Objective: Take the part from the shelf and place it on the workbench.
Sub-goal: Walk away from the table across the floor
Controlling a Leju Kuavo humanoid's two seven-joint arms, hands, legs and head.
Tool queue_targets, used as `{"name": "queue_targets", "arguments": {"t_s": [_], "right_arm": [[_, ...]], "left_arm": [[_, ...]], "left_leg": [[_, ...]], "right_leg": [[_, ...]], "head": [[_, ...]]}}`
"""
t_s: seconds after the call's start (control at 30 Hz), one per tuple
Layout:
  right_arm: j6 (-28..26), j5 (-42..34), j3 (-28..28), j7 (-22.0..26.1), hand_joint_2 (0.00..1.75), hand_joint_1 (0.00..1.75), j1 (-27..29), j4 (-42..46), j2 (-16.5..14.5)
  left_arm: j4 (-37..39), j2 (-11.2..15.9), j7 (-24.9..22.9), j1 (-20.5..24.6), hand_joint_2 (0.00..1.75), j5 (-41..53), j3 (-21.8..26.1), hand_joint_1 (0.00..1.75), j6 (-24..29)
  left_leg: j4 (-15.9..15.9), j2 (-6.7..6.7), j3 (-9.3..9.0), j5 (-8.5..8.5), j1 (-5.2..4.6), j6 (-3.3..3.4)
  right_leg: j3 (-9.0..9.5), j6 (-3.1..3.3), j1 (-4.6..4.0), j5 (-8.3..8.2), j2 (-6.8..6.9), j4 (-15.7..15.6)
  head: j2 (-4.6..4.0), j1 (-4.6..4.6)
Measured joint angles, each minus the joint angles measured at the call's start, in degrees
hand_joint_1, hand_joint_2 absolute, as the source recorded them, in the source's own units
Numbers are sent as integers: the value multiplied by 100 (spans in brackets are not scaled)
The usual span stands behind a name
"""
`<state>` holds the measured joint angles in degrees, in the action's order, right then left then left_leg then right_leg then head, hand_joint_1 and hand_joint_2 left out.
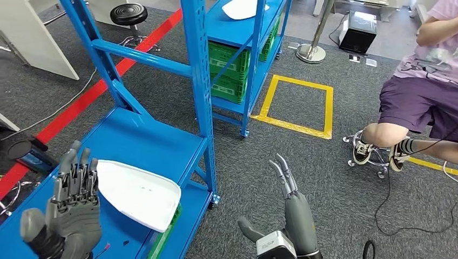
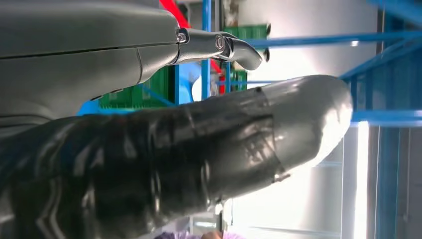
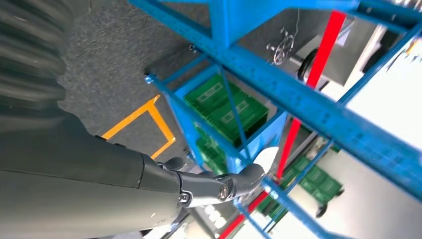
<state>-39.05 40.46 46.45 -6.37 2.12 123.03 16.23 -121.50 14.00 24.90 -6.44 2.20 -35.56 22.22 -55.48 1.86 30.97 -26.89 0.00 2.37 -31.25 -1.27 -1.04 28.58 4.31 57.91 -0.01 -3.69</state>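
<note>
Left robot hand point(image 1: 73, 208) is reaching up over the blue shelf point(image 1: 135, 137), fingers spread and holding nothing. Right robot hand point(image 1: 289, 213) is hanging spread above the carpet. White part point(image 1: 137, 194) is lying on the shelf, just beside the left fingers.

Grey carpet floor point(image 1: 302, 162) with a yellow taped square point(image 1: 297, 105) and red stripe point(image 1: 81, 100).

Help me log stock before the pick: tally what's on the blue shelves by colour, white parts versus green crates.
White parts: 2, near one and far one
Green crates, far shelf: 2; others partly hidden
Total: more than 4
</note>
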Motion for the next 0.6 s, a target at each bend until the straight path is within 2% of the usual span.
{"name": "queue_targets", "arguments": {"t_s": [0.07, 0.1, 0.13, 0.17, 0.2, 0.23, 0.27, 0.33, 0.37, 0.4, 0.43, 0.47, 0.53, 0.6], "right_arm": [[-10, 8, 2, 8, 175, 0, 3, -4, 1], [-13, 11, 4, 12, 175, 0, 5, -12, 1], [-14, 11, 7, 12, 175, 0, 7, -22, 1], [-14, 11, 9, 12, 175, 0, 8, -33, 1], [-14, 11, 11, 12, 175, 0, 8, -43, 1], [-16, 13, 13, 13, 175, 0, 8, -48, 1], [-18, 15, 14, 14, 175, 0, 7, -50, 1], [-25, 22, 17, 21, 175, 0, 7, -50, -1], [-30, 25, 18, 25, 175, 0, 6, -50, -1], [-34, 26, 18, 28, 175, 0, 5, -50, -1], [-39, 28, 19, 30, 175, 0, 0, -50, -1], [-40, 28, 19, 30, 175, 0, -10, -51, -3], [-45, 28, 19, 30, 175, 0, -26, -50, -8], [-50, 28, 19, 28, 175, 0, -24, -49, -9]], "left_arm": [[15, -1, 16, 0, 0, -10, 1, 0, -9], [27, -1, 19, 0, 0, -15, 1, 0, -13], [39, 0, 21, -2, 0, -20, 1, 0, -15], [53, 1, 25, -4, 0, -25, 1, 0, -16], [65, 1, 28, -7, 0, -30, 1, 0, -18], [72, 1, 33, -8, 0, -35, 1, 0, -19], [76, 1, 38, -8, 0, -41, 1, 0, -19], [80, -1, 46, -4, 0, -49, 2, 0, -19], [85, -1, 48, -3, 0, -51, 2, 0, -17], [90, -1, 48, -3, 0, -51, 3, 0, -15], [92, -1, 48, -6, 0, -51, 4, 0, -13], [95, 0, 49, -15, 0, -51, 7, 0, -10], [93, 2, 50, -20, 0, -51, 16, 0, -5], [97, 2, 50, -18, 0, -51, 22, 0, 3]], "left_leg": [[7, -110, -4, 42, 23, 34], [-2, -178, 12, 55, 24, 42], [-11, -248, 23, 61, 24, 42], [-21, -322, 31, 63, 25, 40], [-30, -399, 34, 63, 25, 39], [-37, -468, 31, 63, 25, 35], [-43, -535, 32, 64, 29, 29], [-53, -657, 67, 80, 39, -17], [-58, -712, 105, 98, 54, -54], [-57, -765, 145, 123, 71, -99], [-52, -827, 180, 146, 87, -146], [-65, -832, 222, 146, 93, -183], [-313, -629, 374, -25, 74, -232], [-991, -335, 686, -386, 70, -259]], "right_leg": [[-248, -77, 45, 336, -279, 597], [-425, -100, 67, 506, -344, 1010], [-567, -114, 85, 589, -363, 1320], [-643, -120, 100, 570, -370, 1464], [-651, -117, 113, 468, -378, 1444], [-545, -101, 120, 263, -410, 1159], [-394, -76, 126, 36, -502, 755], [-111, -12, 139, -219, -765, 78], [-35, 14, 137, -243, -851, -92], [-3, 34, 130, -224, -869, -142], [19, 55, 120, -239, -817, -193], [24, 76, 124, -260, -748, -230], [49, 131, 140, -310, -613, -319], [46, 165, 136, -330, -484, -346]], "head": [[0, 50], [-1, 73], [0, 90], [0, 107], [-1, 120], [-1, 133], [-1, 146], [1, 146], [1, 150], [1, 151], [0, 162], [0, 167], [-1, 110], [0, 14]]}}
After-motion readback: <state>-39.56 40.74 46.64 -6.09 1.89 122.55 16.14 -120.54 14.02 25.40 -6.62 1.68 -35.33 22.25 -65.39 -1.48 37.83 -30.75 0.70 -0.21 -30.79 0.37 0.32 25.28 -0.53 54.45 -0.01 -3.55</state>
